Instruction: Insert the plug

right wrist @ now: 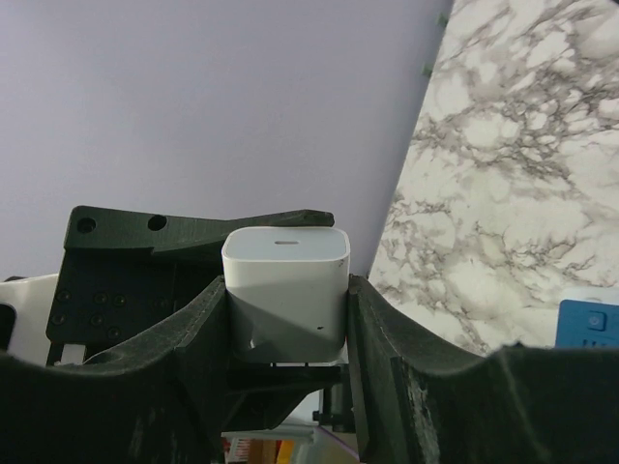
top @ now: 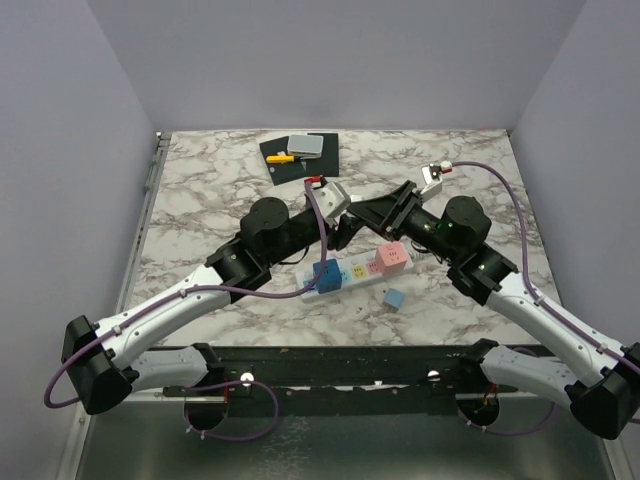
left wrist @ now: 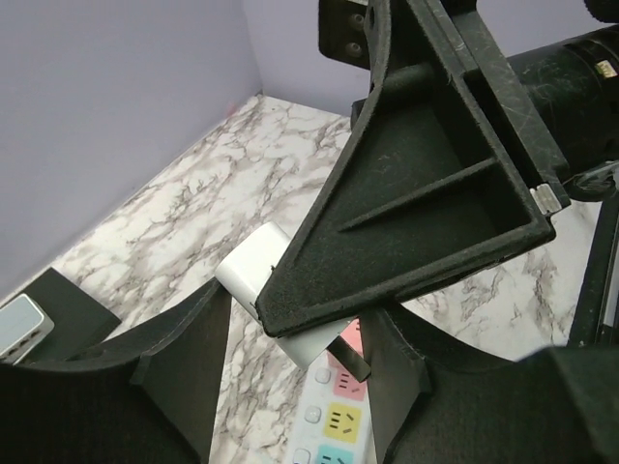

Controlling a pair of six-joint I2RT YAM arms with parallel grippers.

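Observation:
The white plug is a small cube-shaped charger held above the power strip. My right gripper is shut on its two sides. My left gripper has come in from the other side. One left finger sits against the plug's blunt end and the other finger meets a metal prong. A finger of the right gripper covers most of the plug in the left wrist view. In the top view both grippers meet at the table's middle and hide the plug.
The strip has pink, yellow and teal sockets. A blue block and a pink block sit on it. A loose blue cube lies in front. A black mat with small tools lies at the back.

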